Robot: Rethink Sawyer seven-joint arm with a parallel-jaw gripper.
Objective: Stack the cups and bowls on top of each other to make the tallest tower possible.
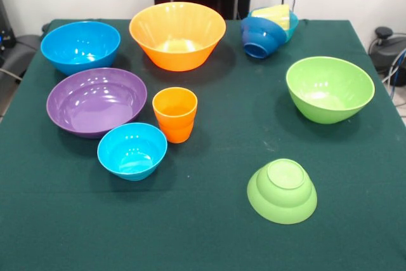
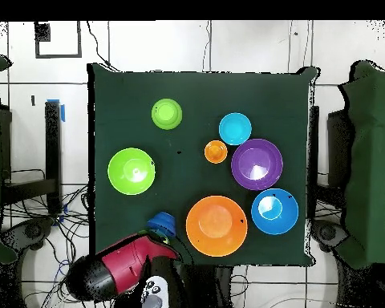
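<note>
The orange cup [image 1: 175, 113] stands up straight, mouth up, in the middle of the green table [image 1: 190, 233], beside the purple bowl [image 1: 96, 101] and the small light blue bowl [image 1: 132, 150]. A small green bowl [image 1: 282, 190] sits upside down. A dark blue bowl [image 1: 261, 36] lies tipped on its side at the far edge. The arm [image 2: 123, 269] reaches over that spot. I cannot tell how its jaws are set.

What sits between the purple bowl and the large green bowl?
The orange cup, close beside the purple bowl; bare cloth runs on to the large green bowl. Front view.
</note>
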